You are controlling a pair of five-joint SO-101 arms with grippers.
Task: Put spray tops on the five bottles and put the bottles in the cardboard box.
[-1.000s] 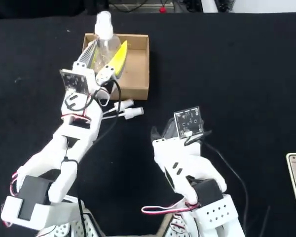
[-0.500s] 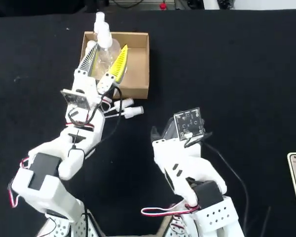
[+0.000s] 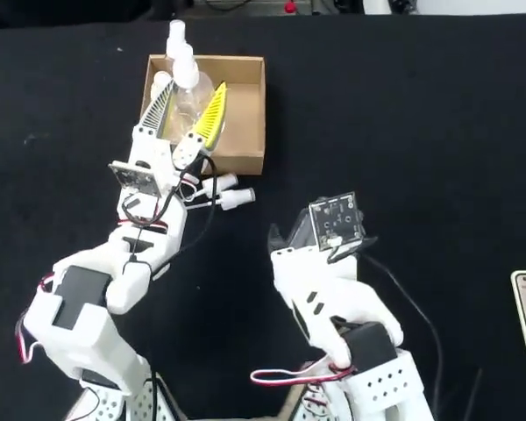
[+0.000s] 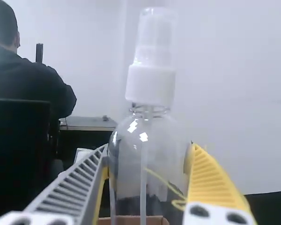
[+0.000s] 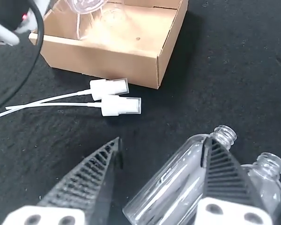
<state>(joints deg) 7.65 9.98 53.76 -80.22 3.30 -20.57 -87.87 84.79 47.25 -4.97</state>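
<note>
Your left gripper was clamped on 1 capped bottle, box directly beneath; lowering and release seemed due next. Meanwhile your right gripper gaped, empty.

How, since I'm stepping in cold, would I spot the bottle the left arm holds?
Start at the cardboard box. There the left pincer clamps a clear bottle between a white and a yellow finger. Unlike the open-necked bottles lying by the right pincer, it stands upright, wearing a white spray top.
</note>
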